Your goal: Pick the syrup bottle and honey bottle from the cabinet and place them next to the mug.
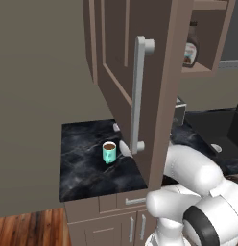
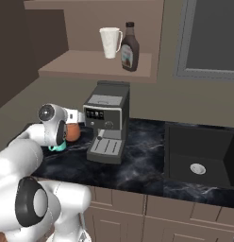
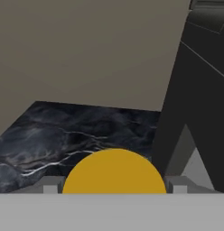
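Observation:
My gripper (image 3: 114, 187) is shut on the honey bottle (image 3: 114, 173), whose rounded orange body fills the space between the two fingertips. In the right base view the honey bottle (image 2: 73, 133) hangs low over the counter, just left of the coffee machine. A sliver of the teal mug (image 2: 56, 148) shows below it. The mug (image 1: 109, 152), with dark liquid inside, stands on the black marble counter (image 1: 82, 168). The tall dark syrup bottle (image 2: 130, 47) stands upright on the shelf of the open cabinet (image 1: 159, 86), also visible past the door as the syrup bottle (image 1: 190, 49).
The open cabinet door with its long grey handle (image 1: 137, 96) juts out over the counter and hides my hand in the left base view. A white cup (image 2: 110, 42) shares the shelf. A coffee machine (image 2: 107, 124) stands beside my hand, and a sink (image 2: 199, 158) lies to its right.

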Tool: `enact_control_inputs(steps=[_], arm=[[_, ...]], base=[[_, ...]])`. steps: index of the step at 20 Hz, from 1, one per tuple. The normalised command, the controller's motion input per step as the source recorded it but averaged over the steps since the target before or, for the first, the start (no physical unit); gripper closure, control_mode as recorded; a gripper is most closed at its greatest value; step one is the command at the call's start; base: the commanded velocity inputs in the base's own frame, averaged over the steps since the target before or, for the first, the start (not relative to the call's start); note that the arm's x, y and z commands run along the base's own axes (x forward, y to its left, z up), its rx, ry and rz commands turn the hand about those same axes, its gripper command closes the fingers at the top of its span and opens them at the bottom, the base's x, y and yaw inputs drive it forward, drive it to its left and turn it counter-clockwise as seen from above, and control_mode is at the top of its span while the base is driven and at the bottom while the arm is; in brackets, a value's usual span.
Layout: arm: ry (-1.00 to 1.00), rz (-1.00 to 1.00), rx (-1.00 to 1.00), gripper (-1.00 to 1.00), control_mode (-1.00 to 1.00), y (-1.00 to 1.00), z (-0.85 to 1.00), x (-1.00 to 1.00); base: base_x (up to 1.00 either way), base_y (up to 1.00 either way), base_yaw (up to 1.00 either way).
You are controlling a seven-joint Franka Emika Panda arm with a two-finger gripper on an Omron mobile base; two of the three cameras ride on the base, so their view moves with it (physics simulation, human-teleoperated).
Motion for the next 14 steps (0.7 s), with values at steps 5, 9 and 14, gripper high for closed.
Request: enact_control_inputs(steps=[5, 9, 14], arm=[[0.06, 0.00, 0.00, 1.00, -1.00, 0.00, -0.12, 0.17], [0.06, 0.00, 0.00, 1.00, -1.00, 0.01, -0.27, 0.07], [0.02, 0.00, 0.00, 1.00, -1.00, 0.15, -0.17, 0.02]], base=[[0.00, 0.00, 0.00], [0.00, 0.00, 0.00], [0.00, 0.00, 0.00]])
